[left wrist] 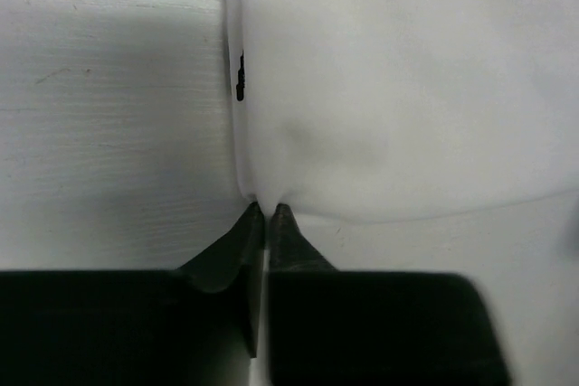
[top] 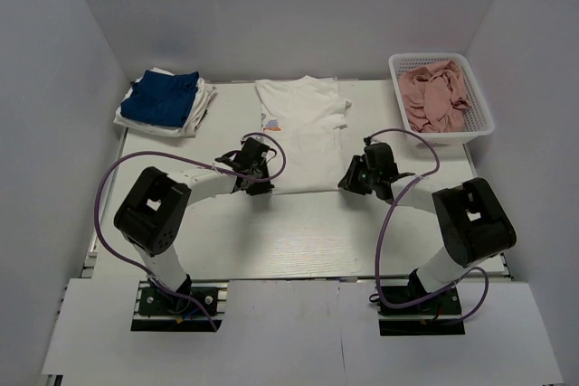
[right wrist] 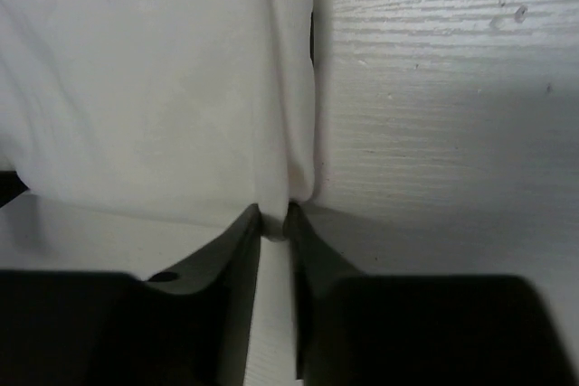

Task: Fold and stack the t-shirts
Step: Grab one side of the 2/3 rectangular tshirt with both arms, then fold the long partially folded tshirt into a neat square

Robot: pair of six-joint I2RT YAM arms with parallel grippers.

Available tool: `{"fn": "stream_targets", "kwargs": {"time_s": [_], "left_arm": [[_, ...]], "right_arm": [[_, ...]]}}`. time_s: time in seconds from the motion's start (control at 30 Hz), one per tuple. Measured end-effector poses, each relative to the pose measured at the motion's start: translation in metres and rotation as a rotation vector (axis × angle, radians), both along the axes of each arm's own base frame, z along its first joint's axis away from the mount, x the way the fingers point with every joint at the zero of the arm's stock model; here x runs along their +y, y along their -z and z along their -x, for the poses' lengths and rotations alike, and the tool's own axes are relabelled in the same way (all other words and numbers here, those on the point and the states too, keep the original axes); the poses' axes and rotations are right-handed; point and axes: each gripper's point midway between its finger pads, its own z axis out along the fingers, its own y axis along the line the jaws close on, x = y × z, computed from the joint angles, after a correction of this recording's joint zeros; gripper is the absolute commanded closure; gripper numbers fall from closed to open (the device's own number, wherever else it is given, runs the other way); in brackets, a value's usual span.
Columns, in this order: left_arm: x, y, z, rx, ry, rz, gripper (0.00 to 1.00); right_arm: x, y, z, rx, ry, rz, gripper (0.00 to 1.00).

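A white t-shirt (top: pixel 303 128) with a small colourful chest print lies flat in the middle of the table, folded into a long strip with its collar at the far end. My left gripper (top: pixel 259 172) is shut on its near left corner (left wrist: pixel 258 192). My right gripper (top: pixel 355 174) is shut on its near right corner (right wrist: pixel 288 196). A royal-blue t-shirt (top: pixel 163 97) lies folded on top of another white one (top: pixel 194 115) at the far left.
A white plastic basket (top: pixel 478 128) at the far right holds crumpled pink cloth (top: pixel 434 97). The white walls close in the table at the back and sides.
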Motion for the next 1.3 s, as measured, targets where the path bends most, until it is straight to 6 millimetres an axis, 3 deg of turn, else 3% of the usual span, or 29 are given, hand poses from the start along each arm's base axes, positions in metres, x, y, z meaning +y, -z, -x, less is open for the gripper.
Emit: {"fn": "stream_targets", "kwargs": {"time_s": [0.07, 0.3, 0.5, 0.6, 0.7, 0.87, 0.97, 1.07, 1.3], "left_arm": [[-0.001, 0.0, 0.0, 0.0, 0.0, 0.003, 1.0], [-0.003, -0.001, 0.005, -0.015, 0.024, 0.023, 1.0], [0.0, -0.013, 0.063, 0.01, 0.127, 0.084, 1.0], [-0.005, -0.037, 0.091, -0.007, 0.205, 0.134, 1.0], [-0.014, -0.076, 0.11, -0.075, 0.292, 0.214, 1.0], [-0.017, -0.142, 0.124, -0.239, 0.36, 0.341, 1.0], [-0.019, -0.165, 0.124, -0.297, 0.372, 0.375, 1.0], [-0.019, -0.175, 0.116, -0.33, 0.361, 0.363, 1.0], [-0.008, -0.198, 0.064, -0.416, 0.183, 0.239, 1.0]], "right_arm": [[0.001, 0.002, 0.003, 0.014, 0.0, -0.01, 0.98], [0.001, 0.005, 0.016, 0.034, -0.004, -0.038, 1.0], [-0.007, -0.016, 0.062, 0.014, -0.045, -0.068, 1.0], [-0.01, -0.04, 0.084, -0.026, -0.073, -0.104, 1.0], [-0.011, -0.071, 0.102, -0.086, -0.097, -0.141, 1.0], [-0.016, -0.127, 0.121, -0.204, -0.118, -0.192, 1.0], [-0.014, -0.16, 0.117, -0.262, -0.124, -0.214, 1.0], [-0.01, -0.185, 0.11, -0.303, -0.125, -0.23, 1.0], [0.0, -0.207, 0.07, -0.309, -0.083, -0.205, 1.0]]}}
